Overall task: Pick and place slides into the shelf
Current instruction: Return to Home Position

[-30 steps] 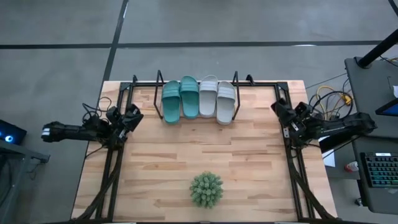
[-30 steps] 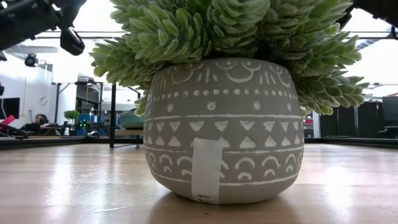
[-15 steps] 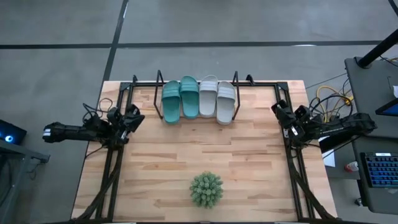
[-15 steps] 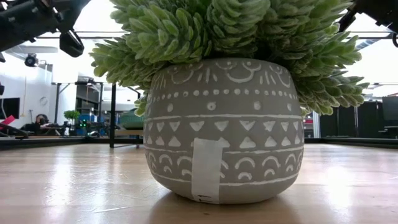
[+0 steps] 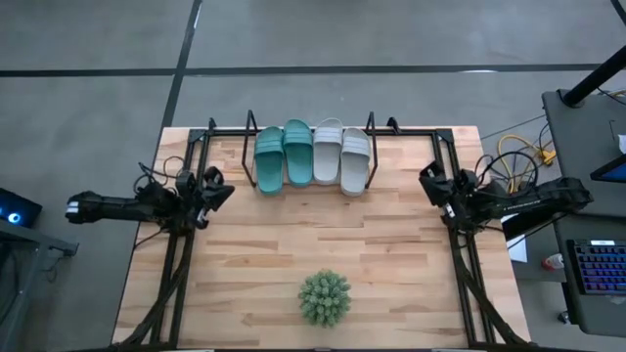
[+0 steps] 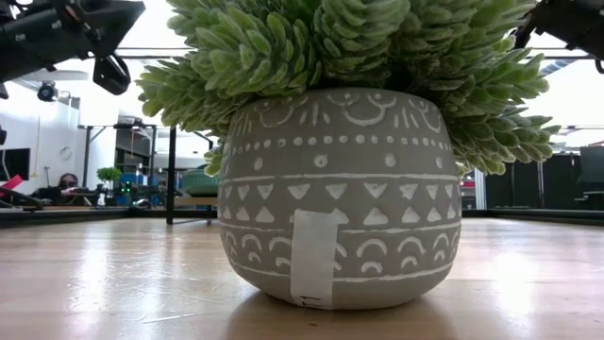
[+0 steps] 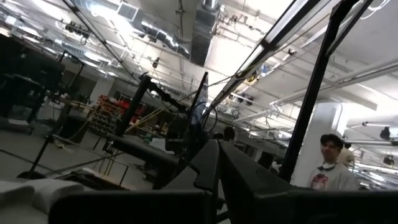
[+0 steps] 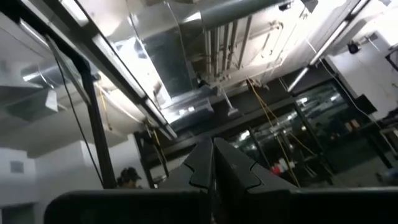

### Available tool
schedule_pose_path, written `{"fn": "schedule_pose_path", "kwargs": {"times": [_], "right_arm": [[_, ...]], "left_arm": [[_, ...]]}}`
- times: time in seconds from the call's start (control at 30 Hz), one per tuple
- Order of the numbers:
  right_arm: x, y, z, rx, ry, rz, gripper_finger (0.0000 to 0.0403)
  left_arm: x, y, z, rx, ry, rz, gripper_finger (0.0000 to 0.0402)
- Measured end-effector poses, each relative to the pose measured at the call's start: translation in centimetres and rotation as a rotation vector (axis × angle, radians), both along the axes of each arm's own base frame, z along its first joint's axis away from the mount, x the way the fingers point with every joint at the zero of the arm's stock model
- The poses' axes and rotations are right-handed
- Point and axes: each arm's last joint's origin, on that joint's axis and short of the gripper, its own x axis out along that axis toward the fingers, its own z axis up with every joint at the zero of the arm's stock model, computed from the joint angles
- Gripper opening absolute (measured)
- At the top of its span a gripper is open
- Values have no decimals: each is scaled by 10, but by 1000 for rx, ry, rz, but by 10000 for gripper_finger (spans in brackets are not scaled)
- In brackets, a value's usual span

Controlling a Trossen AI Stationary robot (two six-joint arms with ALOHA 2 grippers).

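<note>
Only high view shows you slides (image 5: 313, 156) on shelf (image 5: 250, 129), far table (image 5: 391, 244) edge | pot (image 6: 340, 198) blocks low view | left gripper (image 5: 225, 188), right gripper (image 5: 425, 177) pinched closed.

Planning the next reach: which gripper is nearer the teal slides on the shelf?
Left. The left gripper hangs close by, left of the teal slides; the right gripper is farther, beyond the grey pair.

High straight down; low level, close against pot (image 6: 340, 198); wrists face ceiling (image 7: 186, 37).
</note>
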Motion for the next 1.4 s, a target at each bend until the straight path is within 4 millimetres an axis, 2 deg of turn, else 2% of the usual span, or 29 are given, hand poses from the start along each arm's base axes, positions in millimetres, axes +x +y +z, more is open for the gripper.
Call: {"fn": "schedule_pose_path", "kwargs": {"times": [0.27, 0.7, 1.27, 1.4], "right_arm": [[5, 1, -7, 3, 83, 10, 8], [13, 1, -20, 1, 239, 19, 8], [15, 2, -26, 16, 302, 31, 8], [17, 2, -29, 12, 342, 30, 8]], "left_arm": [[7, -1, -19, -32, 204, -46, 0], [9, -1, -38, -27, 400, -42, 0], [9, -1, -43, -25, 451, -41, 0], [9, -1, -49, -22, 511, -37, 0]]}}
